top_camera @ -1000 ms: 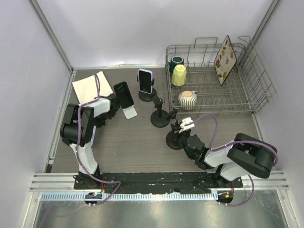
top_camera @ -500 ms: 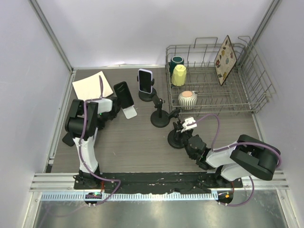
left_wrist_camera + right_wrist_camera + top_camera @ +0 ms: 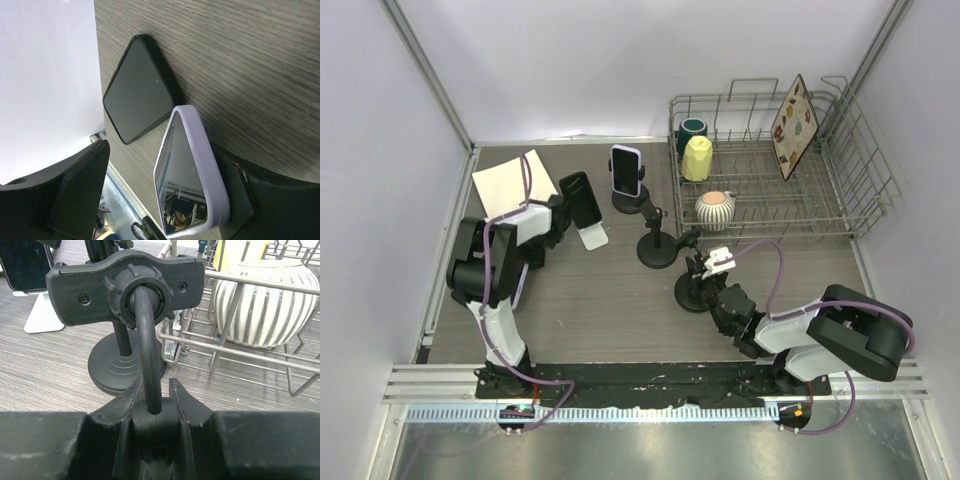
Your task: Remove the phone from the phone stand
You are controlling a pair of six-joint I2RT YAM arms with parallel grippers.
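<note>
Not done yet, I'd say. From above, a dark phone (image 3: 582, 200) is propped on the white stand (image 3: 595, 238). Just right of the white stand, a lilac-cased phone (image 3: 626, 170) is up on its own black stand (image 3: 626, 203). So both phones I can find from above look parked on stands.

The left claw (image 3: 161, 150) sits right at the white stand's left side. Its wrist view confuses me a bit. The fingers (image 3: 75, 185) are spread wide with nothing pinched. A lilac-edged phone (image 3: 187, 180) stands in the gap, and a black slab (image 3: 137, 95) lies flat on the table beyond it. I can't tell for sure how that maps onto the overhead shot, or whether the slab is a phone at all.

The right claw (image 3: 157, 390) is well off to the right of the white stand, nearer the arm bases. It's clamped on the bent neck of an empty clamp stand (image 3: 125, 282), and my guess is it's just steadying it.

What's left, my guess: back the left claw away and let go of the empty stand.
</note>
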